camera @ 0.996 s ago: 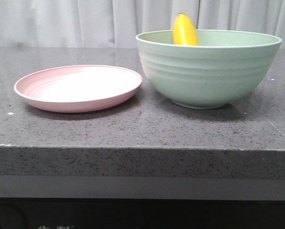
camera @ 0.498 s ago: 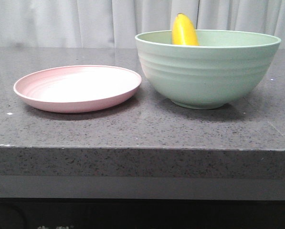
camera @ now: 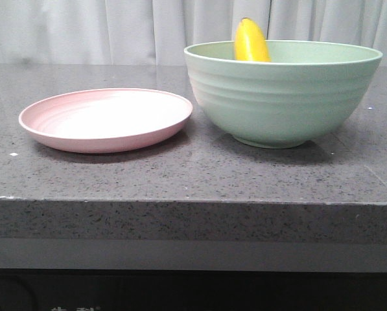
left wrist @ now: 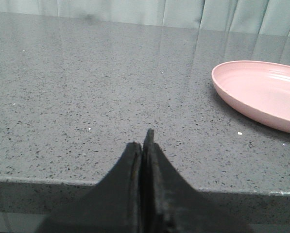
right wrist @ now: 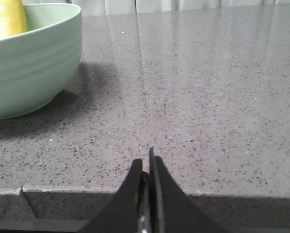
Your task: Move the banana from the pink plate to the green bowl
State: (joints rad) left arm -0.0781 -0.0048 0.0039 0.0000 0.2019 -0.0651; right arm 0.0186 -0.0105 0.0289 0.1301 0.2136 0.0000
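Front view: the banana (camera: 251,41) stands inside the green bowl (camera: 282,97), and the pink plate (camera: 106,119) is bare. My left pincer (left wrist: 144,145) and right pincer (right wrist: 146,167) are both clenched on nothing, low at the table (camera: 193,178) edge, well apart from bowl and plate. I judge the transfer done; nothing more is needed.

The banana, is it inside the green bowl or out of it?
Inside. The banana stands steeply against the green bowl's far wall, its tip above the rim. The pink plate is empty.

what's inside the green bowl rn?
The banana stands in the green bowl, its upper end poking above the rim. The bowl wall hides its lower part and the bowl's floor.
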